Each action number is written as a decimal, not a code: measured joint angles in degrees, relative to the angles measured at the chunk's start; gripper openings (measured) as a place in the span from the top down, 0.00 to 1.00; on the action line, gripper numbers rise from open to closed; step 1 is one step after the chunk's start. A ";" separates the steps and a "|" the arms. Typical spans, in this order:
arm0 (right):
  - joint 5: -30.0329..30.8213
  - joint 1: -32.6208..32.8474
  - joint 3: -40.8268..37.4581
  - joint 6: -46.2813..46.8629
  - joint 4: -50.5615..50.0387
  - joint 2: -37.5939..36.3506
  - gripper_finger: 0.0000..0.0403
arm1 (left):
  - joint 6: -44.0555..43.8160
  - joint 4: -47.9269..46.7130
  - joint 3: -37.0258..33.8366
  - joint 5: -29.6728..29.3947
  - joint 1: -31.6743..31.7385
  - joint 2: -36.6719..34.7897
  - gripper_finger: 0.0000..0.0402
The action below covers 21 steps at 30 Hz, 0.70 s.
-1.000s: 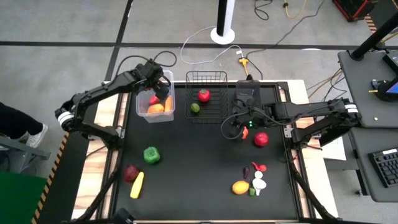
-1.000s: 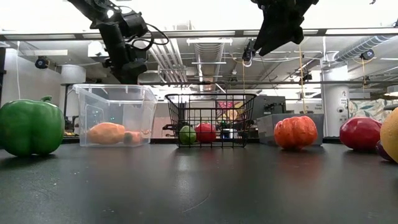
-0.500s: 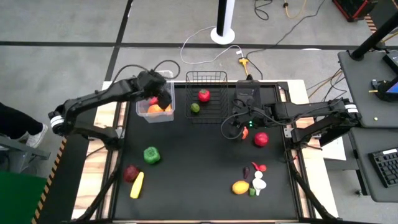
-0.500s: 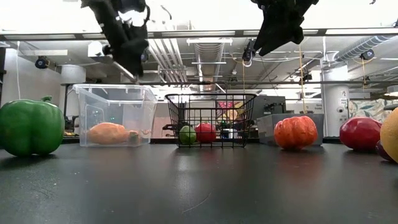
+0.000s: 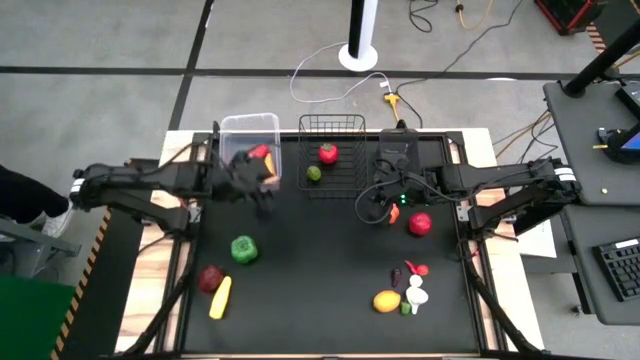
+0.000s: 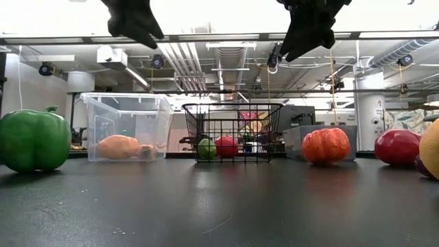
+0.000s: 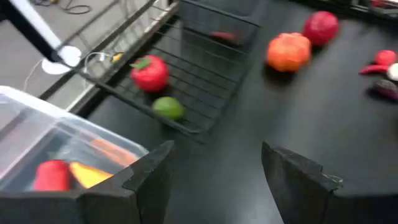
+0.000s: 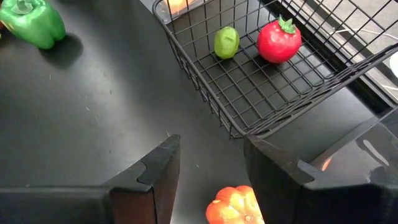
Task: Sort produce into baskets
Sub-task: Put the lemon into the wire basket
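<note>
Nearest the left gripper point(image 5: 262, 192), fingers apart and empty: clear tub point(image 5: 250, 125). Right gripper point(image 5: 372, 207), likewise empty, above orange tomato point(image 8: 235, 205).

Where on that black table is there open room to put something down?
The widest bare patch is mid-table, between the green pepper and the red apple, in front of the wire basket. The near right corner is crowded around the lemon. The near left holds a banana.

No text, label, brand, number or sign can be read anywhere in these views.
</note>
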 joint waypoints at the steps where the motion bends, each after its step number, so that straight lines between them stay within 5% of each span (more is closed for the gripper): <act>1: 0.00 0.00 0.00 0.00 0.00 0.00 0.58 | -1.20 0.01 0.00 -1.07 -1.78 0.42 0.45; 21: -0.18 0.02 0.00 1.22 0.00 0.00 0.58 | -18.76 -1.96 0.00 -1.85 -25.09 8.45 0.45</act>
